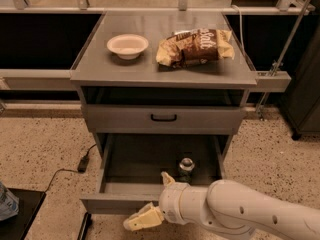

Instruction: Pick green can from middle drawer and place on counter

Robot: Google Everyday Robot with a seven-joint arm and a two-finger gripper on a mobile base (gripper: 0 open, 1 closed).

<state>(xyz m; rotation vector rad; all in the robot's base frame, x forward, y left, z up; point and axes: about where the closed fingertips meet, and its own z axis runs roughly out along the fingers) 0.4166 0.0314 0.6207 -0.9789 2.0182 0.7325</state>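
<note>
The green can [186,167] stands upright on the dark floor of the open middle drawer [135,164], right of center and near the front; only its silver top and dark body show. My gripper [155,199] is at the drawer's front edge, left of the can and apart from it. Its pale fingers [142,218] are spread open and hold nothing. The white arm comes in from the lower right. The counter [150,66] is the grey cabinet top above.
A white bowl [127,45] and a brown chip bag [195,46] lie on the counter. The upper drawer [163,118] with a black handle is shut. A black cable [82,163] runs over the speckled floor on the left.
</note>
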